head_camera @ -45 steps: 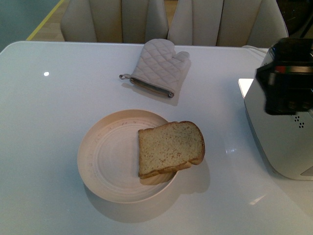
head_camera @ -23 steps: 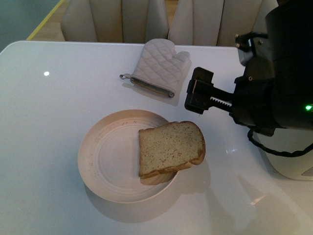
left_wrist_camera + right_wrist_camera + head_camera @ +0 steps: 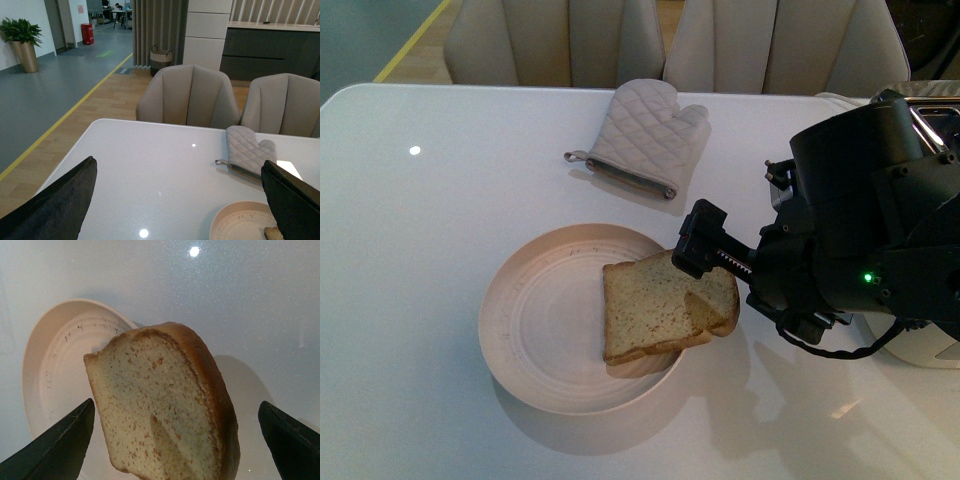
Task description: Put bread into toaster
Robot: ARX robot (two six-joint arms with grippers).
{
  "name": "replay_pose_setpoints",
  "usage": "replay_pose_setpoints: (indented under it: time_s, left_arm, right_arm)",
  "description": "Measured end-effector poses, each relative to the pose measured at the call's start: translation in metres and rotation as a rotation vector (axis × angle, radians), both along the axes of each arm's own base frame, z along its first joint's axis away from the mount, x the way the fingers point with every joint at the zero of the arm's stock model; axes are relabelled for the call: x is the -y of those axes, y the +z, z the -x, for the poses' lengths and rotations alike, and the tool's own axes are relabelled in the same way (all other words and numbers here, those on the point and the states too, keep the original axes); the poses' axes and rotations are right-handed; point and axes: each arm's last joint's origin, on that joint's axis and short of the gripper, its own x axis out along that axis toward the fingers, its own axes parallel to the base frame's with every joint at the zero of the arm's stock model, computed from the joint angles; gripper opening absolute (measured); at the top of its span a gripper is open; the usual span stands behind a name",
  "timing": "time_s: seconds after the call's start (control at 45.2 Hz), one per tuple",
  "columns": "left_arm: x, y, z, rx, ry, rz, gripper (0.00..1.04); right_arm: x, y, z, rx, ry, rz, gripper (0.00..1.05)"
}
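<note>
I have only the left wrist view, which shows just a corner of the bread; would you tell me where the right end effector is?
Observer: The right end effector is open at the bread, with one finger on either side and not closed on it.
Operator: Thank you. Where is the toaster?
Observer: The toaster stands on the robot's right side of the table, mostly hidden behind the right arm in the front view.

Speckled bread (image 3: 660, 308) tilted on plate (image 3: 535, 330), toaster (image 3: 925, 352) right
</note>
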Motion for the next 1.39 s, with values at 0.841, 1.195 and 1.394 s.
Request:
replay_pose_setpoints:
  time_s: [0.841, 1.195, 1.394]
  left_arm:
    - [0.0, 0.0, 0.0, 0.0, 0.0, 0.0, 0.98]
    - [0.0, 0.0, 0.0, 0.0, 0.0, 0.0, 0.98]
    - [0.0, 0.0, 0.0, 0.0, 0.0, 0.0, 0.98]
  right_arm:
    - [0.007, 0.044, -0.021, 0.113, -0.047, -0.175, 0.03]
    - [0.031, 0.159, -0.019, 0.401, -0.078, -0.014, 0.03]
    - [0.057, 0.238, -0.01, 0.588, -0.102, 0.191, 0.03]
